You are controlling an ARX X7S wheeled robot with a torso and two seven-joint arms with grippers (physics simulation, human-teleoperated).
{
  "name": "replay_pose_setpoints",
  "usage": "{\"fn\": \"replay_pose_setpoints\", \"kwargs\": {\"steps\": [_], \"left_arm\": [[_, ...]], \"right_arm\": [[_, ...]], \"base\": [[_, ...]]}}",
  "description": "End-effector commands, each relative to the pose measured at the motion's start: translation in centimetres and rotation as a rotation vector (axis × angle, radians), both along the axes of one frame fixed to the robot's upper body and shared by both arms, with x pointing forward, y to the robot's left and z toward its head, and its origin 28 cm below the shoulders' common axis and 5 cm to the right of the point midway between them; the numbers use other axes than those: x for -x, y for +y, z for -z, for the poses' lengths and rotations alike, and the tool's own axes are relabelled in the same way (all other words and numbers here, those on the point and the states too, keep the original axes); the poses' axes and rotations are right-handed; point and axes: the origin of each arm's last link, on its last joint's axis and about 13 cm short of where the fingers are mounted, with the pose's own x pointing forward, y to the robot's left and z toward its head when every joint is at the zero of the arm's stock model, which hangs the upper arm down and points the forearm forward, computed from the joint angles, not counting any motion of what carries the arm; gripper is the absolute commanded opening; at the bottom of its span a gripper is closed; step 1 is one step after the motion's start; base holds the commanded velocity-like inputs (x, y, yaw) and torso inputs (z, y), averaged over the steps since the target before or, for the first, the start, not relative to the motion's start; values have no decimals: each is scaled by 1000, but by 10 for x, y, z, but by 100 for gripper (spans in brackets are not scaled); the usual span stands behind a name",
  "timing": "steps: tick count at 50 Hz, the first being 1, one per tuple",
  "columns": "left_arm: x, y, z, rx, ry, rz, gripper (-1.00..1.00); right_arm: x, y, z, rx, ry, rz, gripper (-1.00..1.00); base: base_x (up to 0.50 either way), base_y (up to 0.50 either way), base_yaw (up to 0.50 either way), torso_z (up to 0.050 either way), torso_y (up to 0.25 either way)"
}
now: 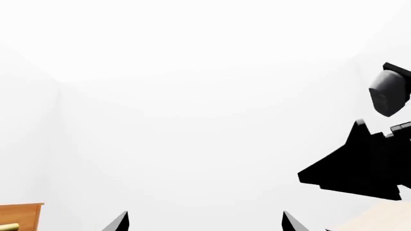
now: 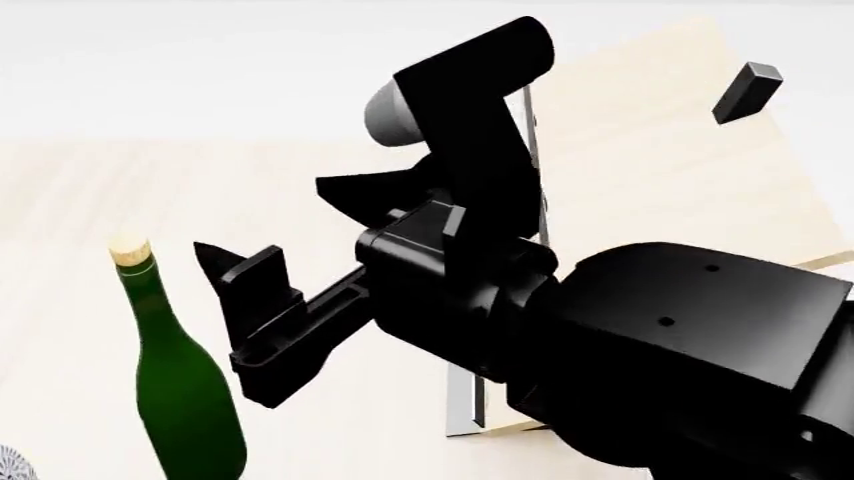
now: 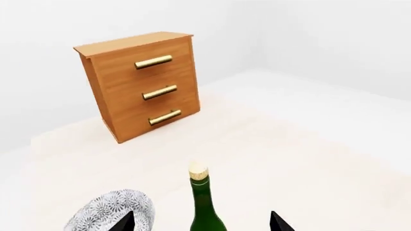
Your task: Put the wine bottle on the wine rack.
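Observation:
The wine bottle (image 2: 194,405), dark green with a tan cork, stands upright at the lower left of the head view. In the right wrist view its neck (image 3: 203,204) rises between the two fingertips. My right gripper (image 2: 238,262) is open, points at the bottle's neck and stops a little short of it; in its own view it (image 3: 201,225) holds nothing. The wine rack (image 2: 667,170), a slanted light-wood panel with a black peg (image 2: 747,90) and grey metal base (image 2: 470,405), stands behind my right arm. My left gripper (image 1: 205,222) is open and empty, facing white wall.
A brown cabinet (image 3: 141,86) with three brass handles stands beyond the bottle; its corner shows in the left wrist view (image 1: 22,216). A grey patterned dish (image 3: 112,214) lies left of the bottle. A black arm link rises mid-view.

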Motion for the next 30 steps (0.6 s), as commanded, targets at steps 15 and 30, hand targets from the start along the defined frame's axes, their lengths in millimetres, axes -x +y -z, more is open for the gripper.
{"fn": "replay_pose_setpoints", "kwargs": {"steps": [15, 30], "left_arm": [[2, 0, 0, 0, -3, 3, 100], [3, 0, -1, 2, -9, 1, 100]], "right_arm": [[-5, 20, 14, 51, 95, -106, 100], [-12, 37, 30, 78, 75, -73, 100]], "base": [[0, 0, 0, 0, 0], [0, 0, 0, 0, 0]]}}
